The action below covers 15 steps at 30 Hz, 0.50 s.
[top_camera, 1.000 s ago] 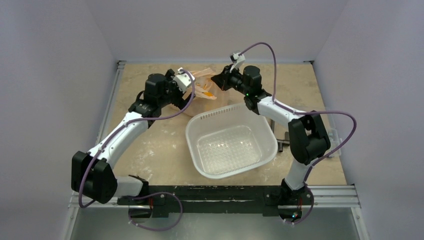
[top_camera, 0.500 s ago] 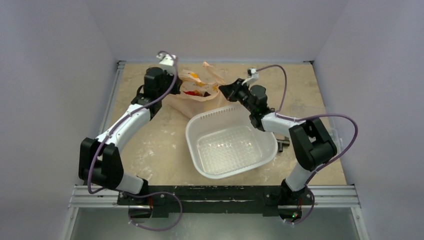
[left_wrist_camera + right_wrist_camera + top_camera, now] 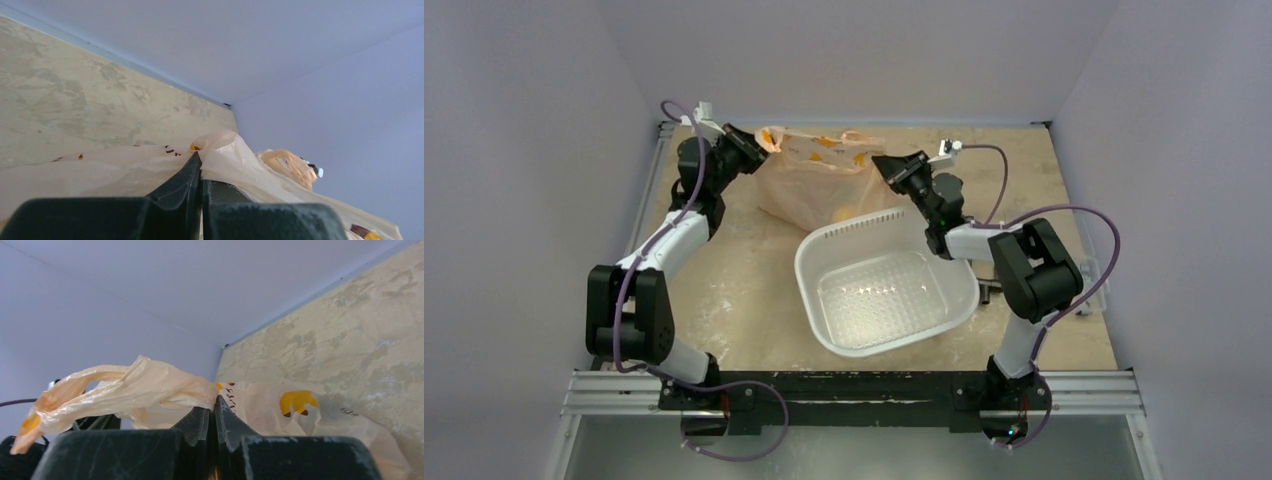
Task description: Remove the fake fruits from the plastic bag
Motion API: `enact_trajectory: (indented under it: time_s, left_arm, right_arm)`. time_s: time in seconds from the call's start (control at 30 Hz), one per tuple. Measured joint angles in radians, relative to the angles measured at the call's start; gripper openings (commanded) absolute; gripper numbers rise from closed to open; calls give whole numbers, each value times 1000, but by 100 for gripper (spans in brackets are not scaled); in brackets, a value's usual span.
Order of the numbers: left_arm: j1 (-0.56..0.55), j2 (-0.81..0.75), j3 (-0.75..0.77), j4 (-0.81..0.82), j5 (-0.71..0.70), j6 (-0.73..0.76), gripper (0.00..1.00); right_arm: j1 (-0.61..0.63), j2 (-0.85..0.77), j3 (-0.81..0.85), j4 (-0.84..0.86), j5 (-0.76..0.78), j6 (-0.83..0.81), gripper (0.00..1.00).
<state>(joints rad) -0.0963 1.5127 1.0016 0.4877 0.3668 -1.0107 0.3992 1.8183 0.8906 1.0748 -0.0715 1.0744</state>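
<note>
Pulling plastic bag (image 3: 819, 185) wider than before, left gripper (image 3: 761, 141) and right gripper (image 3: 877, 161)

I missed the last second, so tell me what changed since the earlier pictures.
The left gripper closed on one edge of the bag and swung toward the far side of the table. The right gripper, still shut on the opposite edge, drew right, so the bag is now stretched wide between them. The white basin stayed put.
</note>
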Motion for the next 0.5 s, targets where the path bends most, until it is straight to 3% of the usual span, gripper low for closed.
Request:
enact_trajectory:
  time_s: [0.23, 0.3, 0.4, 0.5]
  left_arm:
    - [11, 92, 154, -18, 138, -86, 0]
    - [15, 92, 210, -81, 166, -63, 0]
    - [23, 92, 314, -204, 199, 12, 0]
    - [28, 91, 390, -321, 209, 111, 0]
  right_arm:
    - [-37, -11, 309, -321, -33, -338, 0]
    - [-37, -7, 396, -410, -50, -422, 1]
    - [-37, 11, 524, -521, -60, -518, 12]
    - [-37, 30, 587, -587, -63, -585, 14]
